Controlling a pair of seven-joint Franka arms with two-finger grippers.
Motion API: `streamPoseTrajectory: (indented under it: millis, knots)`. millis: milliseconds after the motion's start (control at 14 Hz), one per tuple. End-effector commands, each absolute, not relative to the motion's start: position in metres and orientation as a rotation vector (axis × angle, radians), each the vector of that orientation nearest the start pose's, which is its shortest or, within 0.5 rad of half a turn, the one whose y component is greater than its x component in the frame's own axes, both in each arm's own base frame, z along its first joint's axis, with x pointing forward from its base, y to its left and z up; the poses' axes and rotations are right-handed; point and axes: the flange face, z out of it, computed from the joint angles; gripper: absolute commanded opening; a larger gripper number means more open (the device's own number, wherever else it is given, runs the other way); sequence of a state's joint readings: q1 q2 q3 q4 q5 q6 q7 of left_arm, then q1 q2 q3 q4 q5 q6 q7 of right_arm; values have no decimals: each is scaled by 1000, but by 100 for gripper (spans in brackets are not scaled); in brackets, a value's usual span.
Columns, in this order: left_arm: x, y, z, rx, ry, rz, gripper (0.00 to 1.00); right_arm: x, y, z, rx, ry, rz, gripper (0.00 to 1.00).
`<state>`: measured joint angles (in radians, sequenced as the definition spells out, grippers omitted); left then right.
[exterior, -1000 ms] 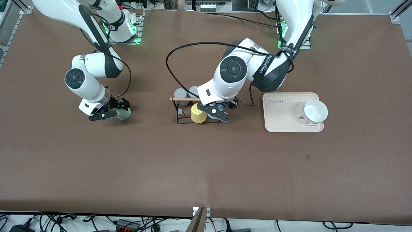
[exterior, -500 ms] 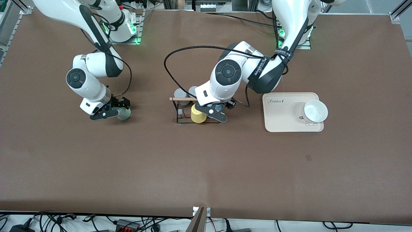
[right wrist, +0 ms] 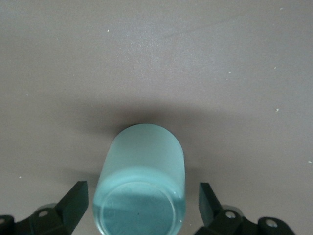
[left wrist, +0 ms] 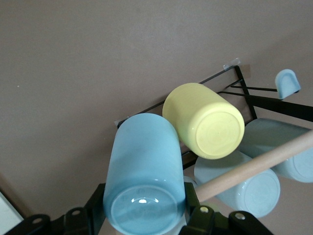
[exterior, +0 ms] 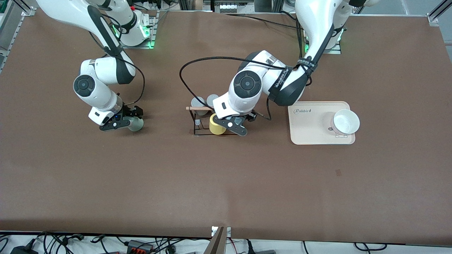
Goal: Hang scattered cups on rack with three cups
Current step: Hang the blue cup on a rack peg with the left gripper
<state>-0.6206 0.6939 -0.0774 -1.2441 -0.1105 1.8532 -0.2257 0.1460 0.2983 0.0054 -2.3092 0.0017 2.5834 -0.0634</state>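
The left gripper is over the rack, at the rack's end toward the left arm's side, its jaws pinching the blue cup near its base. In the left wrist view that cup lies tilted with its base toward the camera, just beside the yellow cup and the wooden bar; whether it touches either I cannot tell. Two grey cups hang past the bar, and a free grey peg sticks up from the black wire frame.

The right gripper is low over the bench toward the right arm's end, well apart from the rack. The green cup stands upside down on the bench between the jaws. In the right wrist view the jaws are spread, each finger standing clear of the cup with a gap on both sides.

A cream tray lies toward the left arm's end, with a white bowl on it
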Motion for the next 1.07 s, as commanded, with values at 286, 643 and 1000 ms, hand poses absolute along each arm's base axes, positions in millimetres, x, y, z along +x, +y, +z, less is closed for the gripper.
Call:
streamPoseTrajectory:
  millis: [286, 643, 1000]
  knots:
    - [564, -479, 321, -3120, 700, 231, 40, 513, 80, 216, -3119, -338, 20, 100]
    - [571, -468, 337, -3124, 669, 222, 100, 513, 79, 216, -3118, -342, 17, 97]
    - [594, -406, 411, -3128, 538, 206, 100, 513, 79, 215, -3119, -340, 22, 42]
